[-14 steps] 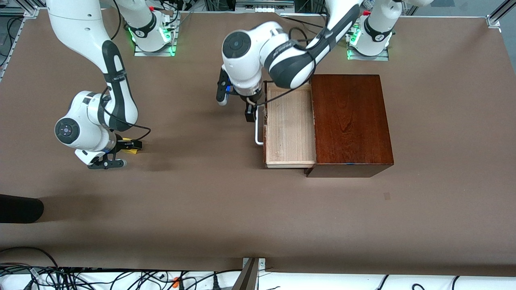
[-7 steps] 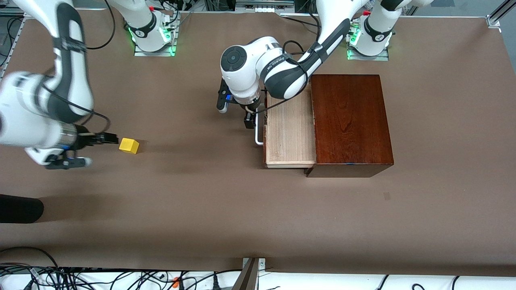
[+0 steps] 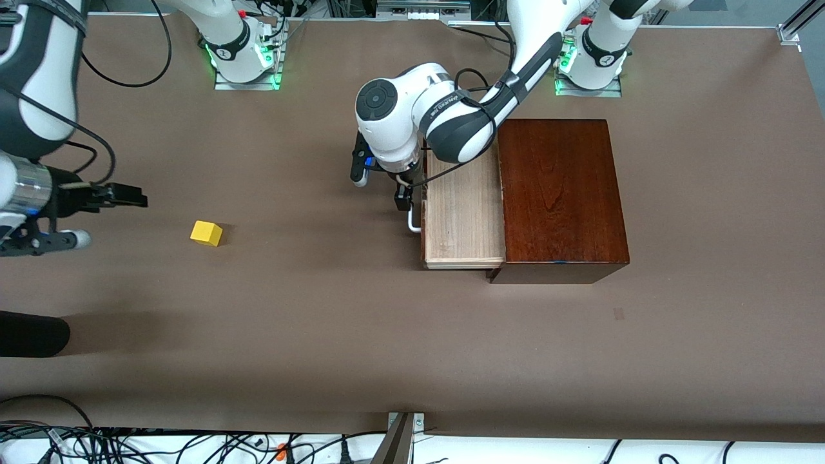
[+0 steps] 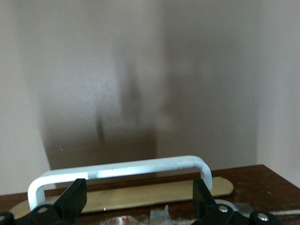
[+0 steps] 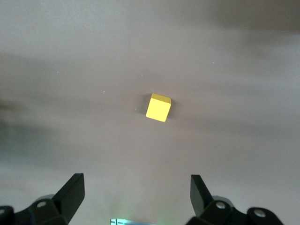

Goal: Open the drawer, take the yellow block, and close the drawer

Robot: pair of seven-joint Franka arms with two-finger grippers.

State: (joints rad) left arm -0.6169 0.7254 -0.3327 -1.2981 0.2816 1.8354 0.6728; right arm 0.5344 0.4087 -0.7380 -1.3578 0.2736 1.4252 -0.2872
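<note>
The yellow block [image 3: 206, 232] lies free on the brown table toward the right arm's end; it also shows in the right wrist view [image 5: 158, 107]. My right gripper [image 3: 132, 195] is open and empty, raised over the table beside the block, its fingers [image 5: 72, 192] wide apart. The drawer [image 3: 464, 206] stands partly pulled out of the dark wooden box [image 3: 561, 193], its pale inside empty. My left gripper [image 3: 405, 198] is open at the drawer's front, by the white loop handle [image 3: 412, 223]. In the left wrist view the handle [image 4: 122, 168] spans between the open fingers [image 4: 75, 199].
A black object [image 3: 32, 334] lies at the table's edge at the right arm's end, nearer the front camera. Cables run along the table's near edge.
My right gripper rose from beside the yellow block and drew away toward the right arm's end. The block stays on the table. My left gripper sank slightly beside the handle.
</note>
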